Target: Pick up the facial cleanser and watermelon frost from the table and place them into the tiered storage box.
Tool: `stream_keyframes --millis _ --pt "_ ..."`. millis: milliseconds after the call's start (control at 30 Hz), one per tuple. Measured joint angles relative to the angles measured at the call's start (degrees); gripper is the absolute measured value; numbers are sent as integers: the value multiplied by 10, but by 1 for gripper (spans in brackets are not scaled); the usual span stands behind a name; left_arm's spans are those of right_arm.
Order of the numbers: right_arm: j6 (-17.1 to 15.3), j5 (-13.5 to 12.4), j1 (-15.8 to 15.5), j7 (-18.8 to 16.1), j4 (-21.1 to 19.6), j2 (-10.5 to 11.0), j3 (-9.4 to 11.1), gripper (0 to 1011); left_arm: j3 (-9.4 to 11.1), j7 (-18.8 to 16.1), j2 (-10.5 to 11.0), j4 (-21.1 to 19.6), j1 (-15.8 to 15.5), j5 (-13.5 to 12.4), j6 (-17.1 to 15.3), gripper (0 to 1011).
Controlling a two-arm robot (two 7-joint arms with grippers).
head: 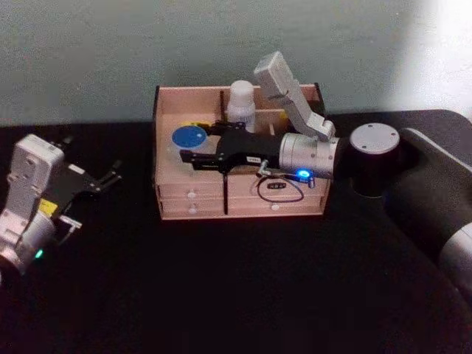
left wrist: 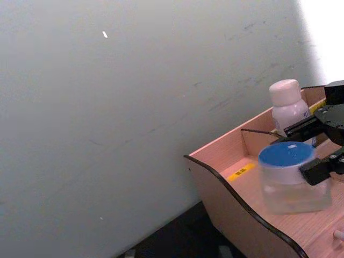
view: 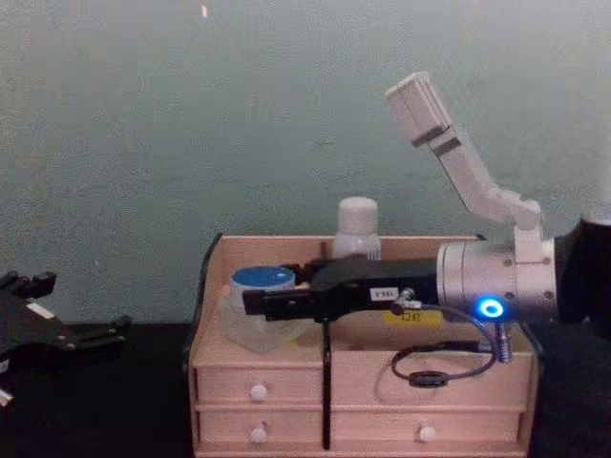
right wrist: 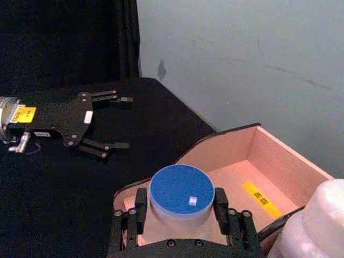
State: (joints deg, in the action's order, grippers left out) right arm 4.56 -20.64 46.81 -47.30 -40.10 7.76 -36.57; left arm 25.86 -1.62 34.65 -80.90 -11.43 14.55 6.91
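My right pincer (right wrist: pixel 180 217) is opening around the watermelon frost (right wrist: pixel 181 192), which sits upright in the tiered storage box (right wrist: pixel 279 156) beside the facial cleanser (head: pixel 241 105), while my left pincer (right wrist: pixel 110 122) idles spread apart over the worktop (head: pixel 243 287).

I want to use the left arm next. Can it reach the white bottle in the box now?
Probably not cleanly: the right gripper at the blue-lidded jar lies across the box in front of the white bottle; the left gripper is open beside the box.

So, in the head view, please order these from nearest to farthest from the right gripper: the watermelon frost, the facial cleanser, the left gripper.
1. Watermelon frost: between the right gripper fingers, in the box's left compartment.
2. Facial cleanser: behind it, back compartment.
3. Left gripper: far off to the left.
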Motion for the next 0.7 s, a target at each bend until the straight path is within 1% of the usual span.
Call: stream_keyframes --millis 67,133,167,233,333,700 --pt "0 0 0 0 0 0 0 808 0 0 0 0 0 0 0 1001" --pt "0 0 0 0 0 0 0 850 0 0 0 0 0 0 0 1001" --pt "0 0 0 0 0 0 0 899 0 0 0 0 0 0 0 1001" --pt "0 0 0 0 0 0 0 930 0 0 0 0 0 0 0 1001" --pt "0 0 0 0 0 0 0 1003 0 0 0 0 0 0 0 1001" --pt "0 -1 0 0 -1 0 0 1003 0 0 0 0 0 0 0 1001"
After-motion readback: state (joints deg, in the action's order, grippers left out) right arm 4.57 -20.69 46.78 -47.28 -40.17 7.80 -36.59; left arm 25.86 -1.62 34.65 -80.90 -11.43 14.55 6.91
